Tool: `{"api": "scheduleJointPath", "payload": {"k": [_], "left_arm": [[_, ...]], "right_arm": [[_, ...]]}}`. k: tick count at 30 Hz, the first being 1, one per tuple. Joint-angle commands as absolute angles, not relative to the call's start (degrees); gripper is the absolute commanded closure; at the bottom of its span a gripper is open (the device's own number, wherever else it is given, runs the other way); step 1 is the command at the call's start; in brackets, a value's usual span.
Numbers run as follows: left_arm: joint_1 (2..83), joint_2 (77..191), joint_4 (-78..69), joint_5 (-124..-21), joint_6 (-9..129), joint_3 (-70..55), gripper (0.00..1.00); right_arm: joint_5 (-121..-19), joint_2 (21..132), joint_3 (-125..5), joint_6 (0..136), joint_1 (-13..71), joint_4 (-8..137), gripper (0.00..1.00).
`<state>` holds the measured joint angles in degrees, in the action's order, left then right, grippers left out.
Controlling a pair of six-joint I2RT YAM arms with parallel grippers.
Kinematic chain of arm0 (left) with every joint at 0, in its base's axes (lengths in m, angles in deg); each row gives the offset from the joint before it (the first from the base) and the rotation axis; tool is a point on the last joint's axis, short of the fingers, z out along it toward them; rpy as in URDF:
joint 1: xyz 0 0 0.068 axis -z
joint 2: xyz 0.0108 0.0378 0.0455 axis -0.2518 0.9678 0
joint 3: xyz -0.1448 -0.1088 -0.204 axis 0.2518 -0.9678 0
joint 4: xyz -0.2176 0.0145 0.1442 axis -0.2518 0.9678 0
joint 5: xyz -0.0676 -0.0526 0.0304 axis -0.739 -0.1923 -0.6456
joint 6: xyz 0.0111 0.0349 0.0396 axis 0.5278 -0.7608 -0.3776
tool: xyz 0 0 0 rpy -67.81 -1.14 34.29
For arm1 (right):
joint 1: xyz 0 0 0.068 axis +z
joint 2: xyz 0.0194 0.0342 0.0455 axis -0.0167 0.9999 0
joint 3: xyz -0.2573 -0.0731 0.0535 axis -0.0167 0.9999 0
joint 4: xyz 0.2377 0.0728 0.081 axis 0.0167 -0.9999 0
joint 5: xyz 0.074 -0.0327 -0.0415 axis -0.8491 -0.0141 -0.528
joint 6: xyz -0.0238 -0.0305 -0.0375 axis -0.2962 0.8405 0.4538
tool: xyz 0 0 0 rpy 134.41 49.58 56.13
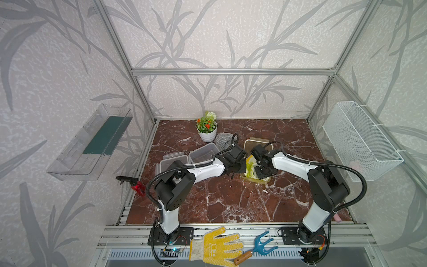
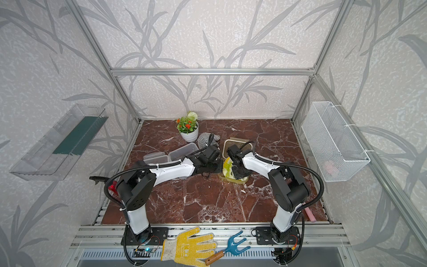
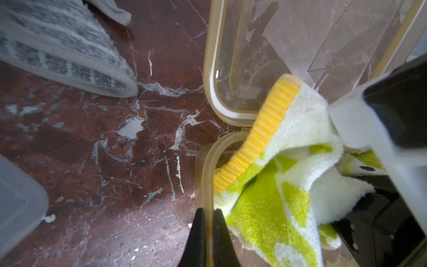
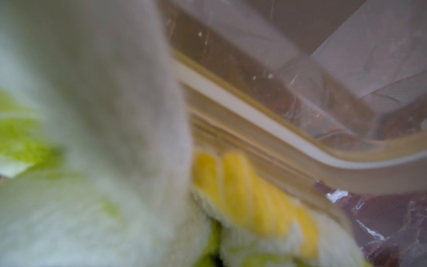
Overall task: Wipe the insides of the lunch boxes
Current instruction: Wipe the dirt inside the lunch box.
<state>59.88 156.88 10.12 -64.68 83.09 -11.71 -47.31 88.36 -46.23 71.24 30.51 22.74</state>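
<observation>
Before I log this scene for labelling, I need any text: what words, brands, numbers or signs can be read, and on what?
Nothing can be read.
Glove: a small dark print on its back, too small and blurred to read.
Amber box, cloth, clear box, pot: no text visible.

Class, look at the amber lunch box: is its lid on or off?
Off. The amber lunch box is open with the green-and-white cloth inside it; its lid lies on the table beside it.
</observation>
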Motion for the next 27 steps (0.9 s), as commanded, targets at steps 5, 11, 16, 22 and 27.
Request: {"api": "scheduleJointPath", "payload": {"k": [5, 11, 16, 22, 27], "left_arm": [[59.4, 154.64, 9.23, -62.7, 84.7, -12.89, 0.94], [59.62, 154.95, 7.51, -64.22, 85.46, -13.27, 0.95], [60.28, 155.96, 7.76, -65.19, 84.82, -12.24, 0.95], [60.66, 156.45, 9.23, -64.72, 84.56, -11.77, 0.95], [60.49, 156.54, 10.6, -63.29, 84.55, -11.43, 0.95]], "right_arm": [[-63.12, 87.4, -43.73, 70.86, 30.86, 22.13, 1.0], [-73.9, 88.67, -44.25, 62.8, 30.86, 33.23, 1.0], [-77.63, 92.6, -47.41, 55.31, 30.86, 41.66, 1.0], [-73.02, 93.42, -50.27, 51.31, 30.6, 44.16, 1.0], [-74.43, 91.61, -49.65, 51.13, 29.09, 44.44, 1.0]]}}
